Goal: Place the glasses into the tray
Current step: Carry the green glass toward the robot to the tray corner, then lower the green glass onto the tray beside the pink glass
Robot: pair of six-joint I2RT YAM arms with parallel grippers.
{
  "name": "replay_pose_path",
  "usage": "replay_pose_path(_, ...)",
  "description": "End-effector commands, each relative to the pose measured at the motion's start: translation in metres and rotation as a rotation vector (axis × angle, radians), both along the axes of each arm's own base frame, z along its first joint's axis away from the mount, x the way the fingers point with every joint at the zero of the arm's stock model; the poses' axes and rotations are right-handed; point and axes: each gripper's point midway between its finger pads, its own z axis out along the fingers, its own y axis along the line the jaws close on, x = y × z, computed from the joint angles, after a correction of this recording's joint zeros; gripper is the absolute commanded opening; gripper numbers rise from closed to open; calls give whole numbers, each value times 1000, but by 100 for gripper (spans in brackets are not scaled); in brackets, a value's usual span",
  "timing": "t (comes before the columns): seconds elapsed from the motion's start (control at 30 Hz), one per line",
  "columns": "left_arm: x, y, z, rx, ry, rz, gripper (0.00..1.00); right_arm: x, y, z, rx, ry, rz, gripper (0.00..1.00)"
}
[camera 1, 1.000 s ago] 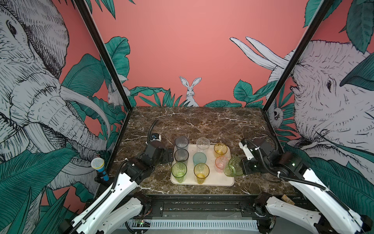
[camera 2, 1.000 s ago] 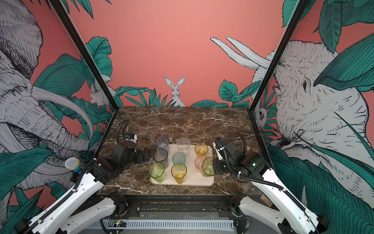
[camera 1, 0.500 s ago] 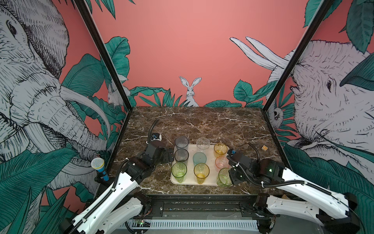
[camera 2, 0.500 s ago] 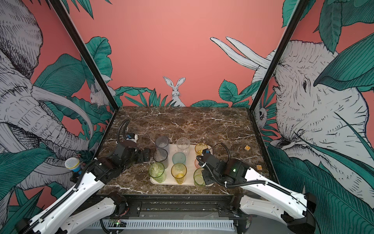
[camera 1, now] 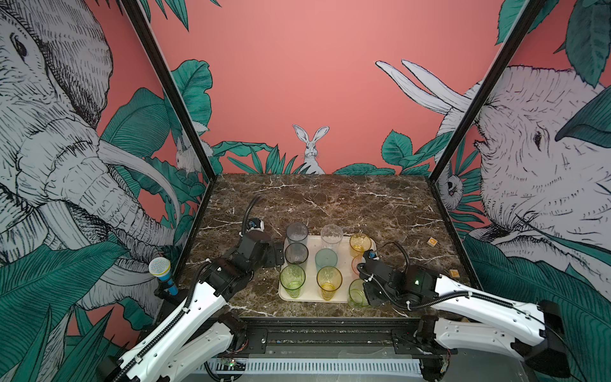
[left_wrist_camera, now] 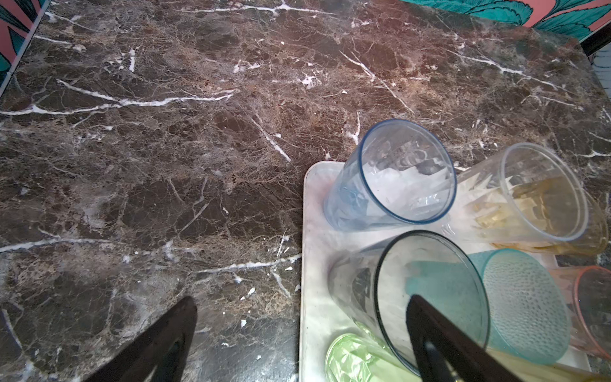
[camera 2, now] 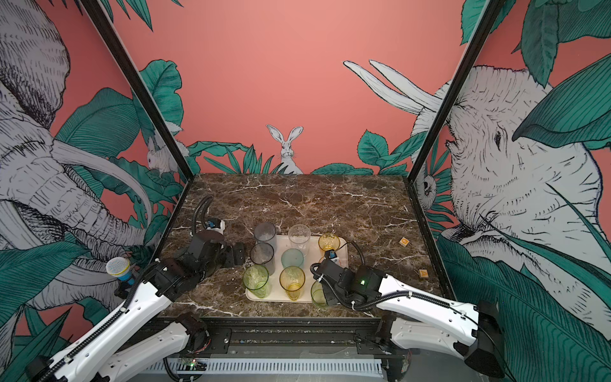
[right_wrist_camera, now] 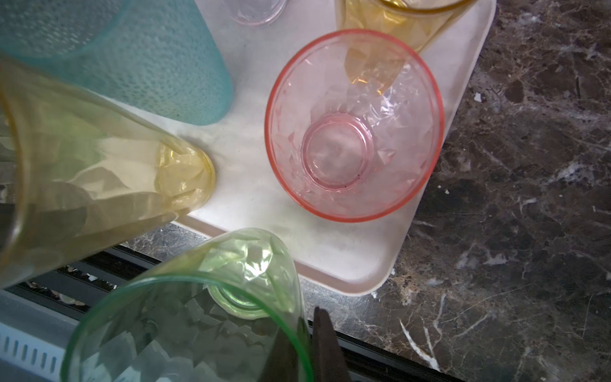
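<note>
Green glass pinched by the rim in my right hand | looks light, slick | tray corner just ahead of it | left hand released

Dark brown marble-patterned desk with white veining. Directly on it: a cream tray near the front edge, a small orange block at right, and a second block nearer the front.

white arms, blk fingers, blk cables, green LED
</note>
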Motion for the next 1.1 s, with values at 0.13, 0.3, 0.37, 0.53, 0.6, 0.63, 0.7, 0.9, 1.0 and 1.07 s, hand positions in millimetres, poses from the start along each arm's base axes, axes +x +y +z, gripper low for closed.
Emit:
replay_pose_path(0.13, 1, 2, 0, -20, -10, 20, 99, 10, -1, -8, -30, -38, -45, 0)
replay_pose_path(0.3, 2, 0, -1, -21, -6, 18, 99, 14, -4, -10, -54, -56, -54, 0)
replay_pose_path(0.37, 1, 0, -3, -21, -2, 18, 99, 15, -7, -11, -67, -61, -60, 0)
replay_pose_path(0.53, 1, 1, -2, -21, -6, 18, 99, 18, -15, -16, -81, -44, -79, 0)
replay_pose_path(0.6, 1, 1, -2, -21, -4, 19, 99, 18, -16, -19, -76, -37, -86, 0)
replay_pose_path(0.63, 1, 1, -2, -22, -5, 19, 99, 19, -17, -20, -75, -33, -88, 0)
replay_pose_path(0.7, 1, 2, -1, -21, -5, 20, 99, 19, -17, -22, -69, -28, -92, 0)
replay_pose_path(0.9, 0, 2, -1, -21, -5, 18, 99, 21, -22, -28, -72, -15, -106, 0)
replay_pose_path(1.0, 1, 2, 0, -21, -7, 19, 99, 23, -23, -28, -70, -14, -114, 0)
replay_pose_path(1.07, 1, 1, 2, -23, -10, 17, 99, 24, -25, -28, -71, -15, -119, 0)
